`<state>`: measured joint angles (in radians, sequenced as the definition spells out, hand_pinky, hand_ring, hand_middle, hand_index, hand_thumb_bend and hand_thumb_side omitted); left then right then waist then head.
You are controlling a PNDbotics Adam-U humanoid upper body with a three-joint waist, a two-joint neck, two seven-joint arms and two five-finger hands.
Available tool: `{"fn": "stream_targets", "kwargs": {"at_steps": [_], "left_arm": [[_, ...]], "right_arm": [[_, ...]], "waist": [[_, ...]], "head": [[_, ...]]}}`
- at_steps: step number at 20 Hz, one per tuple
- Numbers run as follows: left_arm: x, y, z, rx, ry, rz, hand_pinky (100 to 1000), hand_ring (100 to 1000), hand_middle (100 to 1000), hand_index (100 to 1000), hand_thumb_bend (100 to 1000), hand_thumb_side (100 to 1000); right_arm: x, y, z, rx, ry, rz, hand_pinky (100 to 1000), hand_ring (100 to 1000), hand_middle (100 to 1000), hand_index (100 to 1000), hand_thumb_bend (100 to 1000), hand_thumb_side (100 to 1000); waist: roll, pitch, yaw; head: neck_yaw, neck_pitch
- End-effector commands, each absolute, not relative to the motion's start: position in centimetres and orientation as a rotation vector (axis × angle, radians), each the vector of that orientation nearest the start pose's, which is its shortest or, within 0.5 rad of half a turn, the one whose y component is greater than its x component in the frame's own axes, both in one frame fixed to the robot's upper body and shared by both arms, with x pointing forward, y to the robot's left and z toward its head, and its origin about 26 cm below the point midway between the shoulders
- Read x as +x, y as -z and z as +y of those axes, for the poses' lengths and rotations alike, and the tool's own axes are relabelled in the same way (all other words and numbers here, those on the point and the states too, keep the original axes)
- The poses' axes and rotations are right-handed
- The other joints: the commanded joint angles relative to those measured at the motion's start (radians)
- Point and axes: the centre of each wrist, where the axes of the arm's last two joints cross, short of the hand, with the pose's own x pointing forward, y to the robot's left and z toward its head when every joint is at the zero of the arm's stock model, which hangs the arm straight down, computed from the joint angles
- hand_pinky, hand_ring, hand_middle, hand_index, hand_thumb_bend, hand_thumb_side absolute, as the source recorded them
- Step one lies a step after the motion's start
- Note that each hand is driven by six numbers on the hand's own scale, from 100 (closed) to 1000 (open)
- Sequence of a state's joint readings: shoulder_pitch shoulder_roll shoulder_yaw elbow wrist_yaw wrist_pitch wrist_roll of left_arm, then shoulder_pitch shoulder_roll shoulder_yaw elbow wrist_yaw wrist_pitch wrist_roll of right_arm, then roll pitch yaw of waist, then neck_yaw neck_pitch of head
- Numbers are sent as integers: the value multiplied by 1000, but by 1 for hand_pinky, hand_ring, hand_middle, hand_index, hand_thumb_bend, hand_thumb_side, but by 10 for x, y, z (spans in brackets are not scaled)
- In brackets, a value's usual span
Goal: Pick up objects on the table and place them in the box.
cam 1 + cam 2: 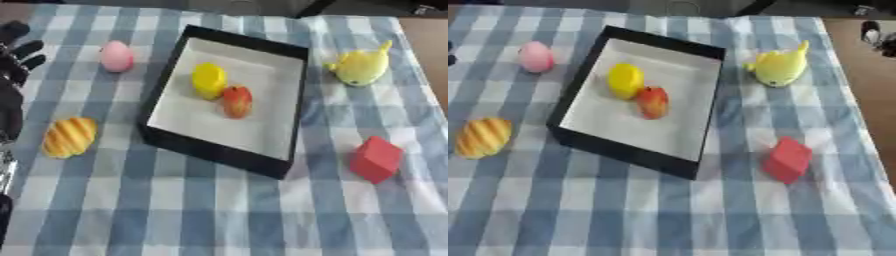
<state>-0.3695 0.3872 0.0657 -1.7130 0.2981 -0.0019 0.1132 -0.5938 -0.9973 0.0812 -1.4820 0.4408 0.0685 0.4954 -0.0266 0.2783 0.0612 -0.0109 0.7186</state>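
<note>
Box (290,107), black-walled and mid-bench, already holds a rounded yellow block and a peach (236,101), while the left hand (17,55) waits at the left edge, fingers relaxed and spread, nearest the pink egg (116,56).

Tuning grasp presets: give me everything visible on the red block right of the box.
The red block, a solid-coloured, matte, faceted cube-like piece with slightly rounded edges, looks like foam or soft plastic. It sits tilted, one corner pointing up, on the blue-and-white checked tablecloth, to the right of the black-walled, white-floored box and nearer than the yellow whale-like toy. Only the cloth touches it; no hand is near.
</note>
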Motion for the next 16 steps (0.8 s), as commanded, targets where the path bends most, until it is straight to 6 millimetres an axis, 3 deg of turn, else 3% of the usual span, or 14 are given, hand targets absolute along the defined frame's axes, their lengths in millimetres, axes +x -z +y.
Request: {"fn": "stream_targets", "kwargs": {"at_steps": [1,7,16], "left_arm": [[344,-179,310,90,67,-2102,847,806,820,823,125,808],[344,-179,309,88,77,-2101,847,807,821,822,125,808],[344,-179,308,82,85,-2097,847,808,822,822,125,810]], "right_arm": [[350,-321,-408,-1066,-1399,-1230,928,864,820,872,100,548],[347,-326,-386,-1024,-1579,-1212,933,882,837,877,100,551],[351,-323,-365,-933,-1695,-1220,933,891,847,886,100,572]], "waist": [[-15,-37,-3],[-18,-37,-2],[-17,-36,2]], "head": [[1,0],[-6,0],[-18,2]]}}
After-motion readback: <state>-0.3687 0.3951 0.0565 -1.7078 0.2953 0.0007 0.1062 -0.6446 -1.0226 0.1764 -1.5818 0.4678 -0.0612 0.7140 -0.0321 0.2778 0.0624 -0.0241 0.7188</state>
